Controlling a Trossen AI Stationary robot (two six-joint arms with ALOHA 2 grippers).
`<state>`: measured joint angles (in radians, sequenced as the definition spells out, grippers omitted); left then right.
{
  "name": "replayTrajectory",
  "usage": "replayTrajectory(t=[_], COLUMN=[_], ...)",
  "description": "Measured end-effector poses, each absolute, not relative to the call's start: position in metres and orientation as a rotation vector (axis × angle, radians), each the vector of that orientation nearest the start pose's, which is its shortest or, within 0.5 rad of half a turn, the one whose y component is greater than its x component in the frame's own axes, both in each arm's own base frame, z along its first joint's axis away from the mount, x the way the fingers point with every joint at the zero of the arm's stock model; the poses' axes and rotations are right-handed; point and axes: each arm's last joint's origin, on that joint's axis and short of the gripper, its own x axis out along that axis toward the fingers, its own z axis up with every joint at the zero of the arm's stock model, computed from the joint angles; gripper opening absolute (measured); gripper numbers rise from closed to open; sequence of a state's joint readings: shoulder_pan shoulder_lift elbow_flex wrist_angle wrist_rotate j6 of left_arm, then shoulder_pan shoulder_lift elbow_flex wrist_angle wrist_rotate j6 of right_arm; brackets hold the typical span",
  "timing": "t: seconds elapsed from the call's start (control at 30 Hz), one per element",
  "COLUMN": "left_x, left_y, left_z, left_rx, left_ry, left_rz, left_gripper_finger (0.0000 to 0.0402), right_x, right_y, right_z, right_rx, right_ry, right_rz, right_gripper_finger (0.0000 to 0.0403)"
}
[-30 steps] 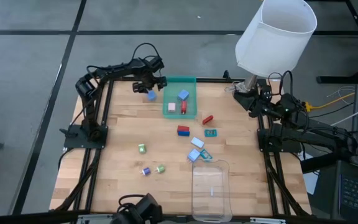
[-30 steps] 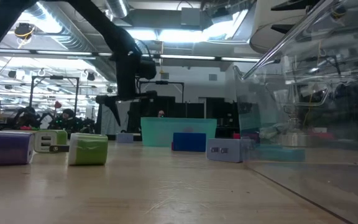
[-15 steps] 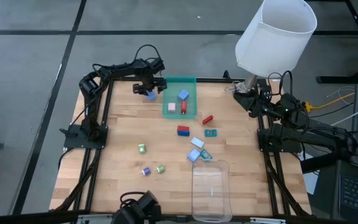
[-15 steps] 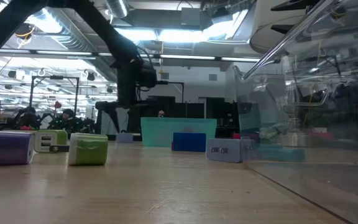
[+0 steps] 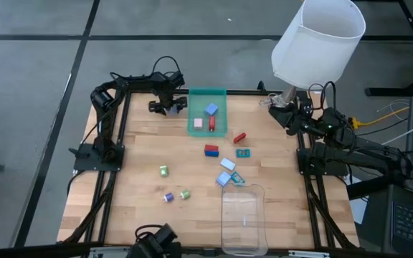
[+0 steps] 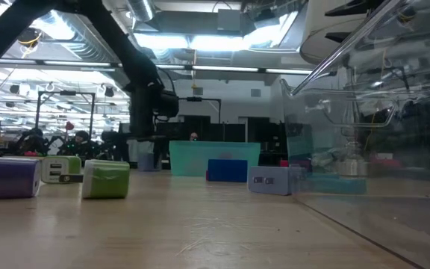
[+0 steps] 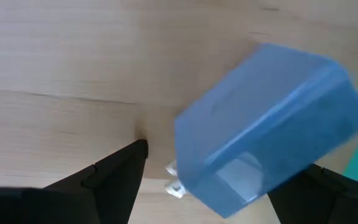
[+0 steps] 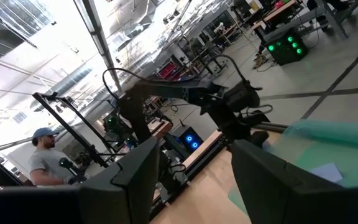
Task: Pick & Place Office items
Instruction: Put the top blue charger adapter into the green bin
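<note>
My left gripper [image 5: 165, 106] is low over the table's far left area, just left of the green tray [image 5: 206, 92]. It is open, and its two fingers stand on either side of a blue cube [image 7: 266, 118] that rests on the wood with metal prongs showing beneath it. In the high view the gripper partly hides the cube. The low view shows the left gripper [image 6: 145, 153] close to the tabletop. Whether a finger touches the cube, I cannot tell. My right gripper [image 5: 290, 115] waits open at the far right edge. More small pieces lie mid-table.
The green tray holds a blue cube [image 5: 211, 109], a white piece [image 5: 198, 123] and a red piece [image 5: 211, 123]. Red, teal and blue flat pieces lie around [image 5: 228, 163]. Green and purple USB charger plugs sit near left. A clear plastic tray [image 5: 244, 218] stands at the near edge.
My left gripper has come down toward the table and shifted slightly toward the near and left edges, settling around the blue cube. The cube has stayed where it was.
</note>
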<state>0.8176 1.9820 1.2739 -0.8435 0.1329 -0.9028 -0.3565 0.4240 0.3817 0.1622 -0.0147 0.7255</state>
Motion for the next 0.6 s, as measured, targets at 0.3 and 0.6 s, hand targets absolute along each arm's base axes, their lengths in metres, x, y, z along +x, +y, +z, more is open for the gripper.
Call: replayTrajectory(t=[0.3,0.6], left_x=[0.25,0.244], left_y=[0.254,0.252], left_z=[0.139,0.145], left_rx=[-1.338,-1.046], left_ry=[1.128,1.392], left_rz=[1.198,1.043], left_gripper_finger=[0.0286,0.028], right_x=[0.115,0.115], right_y=[-0.043,-0.043], right_z=[0.272,0.272], right_rx=[0.723,0.723], right_ry=[-0.24,-0.239], right_rz=[-0.307,-0.31], right_gripper_finger=[0.0201,0.0201])
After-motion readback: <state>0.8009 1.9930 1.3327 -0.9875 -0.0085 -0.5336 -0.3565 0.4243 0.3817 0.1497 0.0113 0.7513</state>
